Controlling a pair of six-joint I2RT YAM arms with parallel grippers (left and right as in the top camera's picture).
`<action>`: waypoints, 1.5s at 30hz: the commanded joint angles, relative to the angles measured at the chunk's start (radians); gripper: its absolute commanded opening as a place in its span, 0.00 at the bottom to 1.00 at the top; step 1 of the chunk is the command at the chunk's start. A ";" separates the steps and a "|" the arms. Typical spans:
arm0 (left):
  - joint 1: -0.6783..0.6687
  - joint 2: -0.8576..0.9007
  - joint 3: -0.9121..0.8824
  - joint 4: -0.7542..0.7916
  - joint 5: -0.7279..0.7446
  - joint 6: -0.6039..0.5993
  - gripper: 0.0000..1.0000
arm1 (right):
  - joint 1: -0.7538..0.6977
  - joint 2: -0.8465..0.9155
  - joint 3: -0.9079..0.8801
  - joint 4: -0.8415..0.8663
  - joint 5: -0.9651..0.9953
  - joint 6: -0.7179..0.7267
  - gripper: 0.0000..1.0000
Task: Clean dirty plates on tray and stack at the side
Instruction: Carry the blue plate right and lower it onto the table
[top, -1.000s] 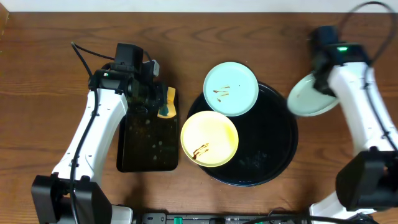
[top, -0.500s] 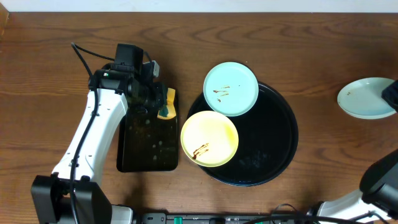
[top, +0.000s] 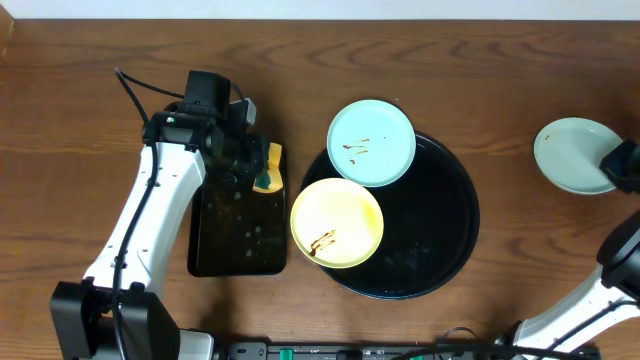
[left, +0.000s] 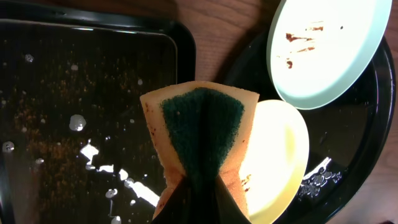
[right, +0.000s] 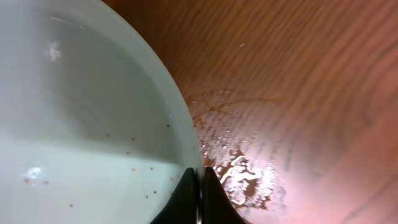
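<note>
Mint-green plate (top: 572, 155), pinched by the right tool (right: 200, 186), had been carried from beside the round tray (top: 452, 245) to the frame's right edge. Sponge (left: 202, 127) was clenched by the left tool (left: 199, 199). Smeared yellow plate (top: 337, 222) and second mint plate (top: 371, 142) awaited wiping.

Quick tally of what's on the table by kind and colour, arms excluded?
mint-green plate: 2
yellow plate: 1
round black tray: 1
rectangular black tray: 1
sponge: 1
Total: 6
</note>
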 joint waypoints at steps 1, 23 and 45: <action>-0.001 0.006 -0.003 -0.004 0.016 0.010 0.07 | -0.002 0.023 0.014 -0.003 -0.026 -0.007 0.04; 0.099 0.006 -0.004 -0.075 -0.131 0.014 0.07 | 0.177 -0.385 0.050 -0.116 -0.144 0.019 0.58; 0.153 0.006 -0.048 -0.138 -0.284 0.005 0.08 | 0.812 -0.500 -0.469 -0.058 -0.540 0.193 0.67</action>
